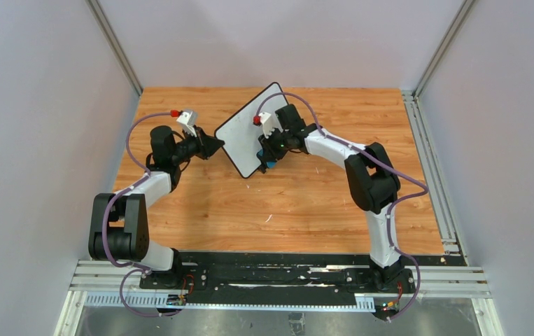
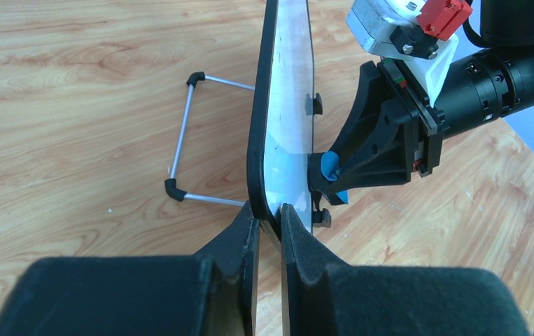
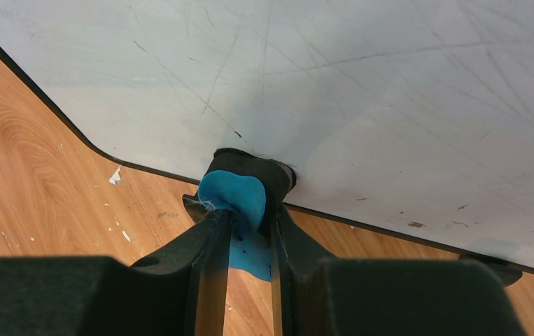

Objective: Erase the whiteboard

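Soft, even light falls from overhead, so the orange-brown wooden table (image 1: 285, 203) is bright and the arms (image 1: 372, 182) throw only faint shadows beneath them. The small white board (image 2: 288, 105) with its thin black frame is glossy, carrying a pale sheen and a blue tint reflected off the small blue eraser (image 2: 329, 168). Up close, the right gripper (image 3: 246, 220) has black fingers (image 3: 173, 262) blurred at the lens, while the board's fine scratches show crisp.
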Robot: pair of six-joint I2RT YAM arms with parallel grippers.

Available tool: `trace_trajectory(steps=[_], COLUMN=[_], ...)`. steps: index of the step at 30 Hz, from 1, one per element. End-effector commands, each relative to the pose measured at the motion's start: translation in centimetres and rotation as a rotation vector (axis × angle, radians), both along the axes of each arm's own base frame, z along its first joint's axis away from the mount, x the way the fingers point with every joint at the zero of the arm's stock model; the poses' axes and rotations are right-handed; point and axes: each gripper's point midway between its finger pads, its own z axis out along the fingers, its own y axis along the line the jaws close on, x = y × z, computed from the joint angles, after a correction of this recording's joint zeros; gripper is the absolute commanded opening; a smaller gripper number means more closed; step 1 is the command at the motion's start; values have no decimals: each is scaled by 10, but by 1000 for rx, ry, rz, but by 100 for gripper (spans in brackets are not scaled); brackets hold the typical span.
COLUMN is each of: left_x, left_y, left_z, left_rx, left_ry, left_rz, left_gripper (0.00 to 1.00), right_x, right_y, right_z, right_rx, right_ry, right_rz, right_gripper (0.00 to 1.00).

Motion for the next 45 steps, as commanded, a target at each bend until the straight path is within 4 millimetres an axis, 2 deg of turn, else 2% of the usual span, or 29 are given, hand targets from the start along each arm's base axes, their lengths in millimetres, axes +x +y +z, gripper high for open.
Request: trace_trajectory(steps=[1,10,17,24,28,32,37,40,45], left_x=[-6,-7,-6,-7,-7,-6,-6,-6,-7], left_y=[-1,0,0,-1,-1,-1,0,-1,-1], left_z=[-25,-25,-25,-26,-27,-26,-26,-26,-26], left_rx=[89,92,93,93,94,94,95,95,95], left_ry=[22,23,25,30,30,30,28,29,30], left_rz=[-34,-34,-34,-36,-36,-33,-33,-35,-35], left_gripper=[0,0,0,0,0,0,0,0,0], right_x=[8,43,62,47,49,49,41,36,35], right_y=[-3,6,-7,-24,-31,-34,-45,-58,-86], right_z=[6,36,38,20,23,43,66,87,104], right_rx=[-3,21,19,-3,6,34,57,68,49], right_ry=[-29,-94,-104,-75,-81,-99,-112,-121,-102], right_rz=[-4,-22,-60,-64,-82,-95,-114,-137,-196], right_gripper=[1,1,1,1,1,1,1,1,1])
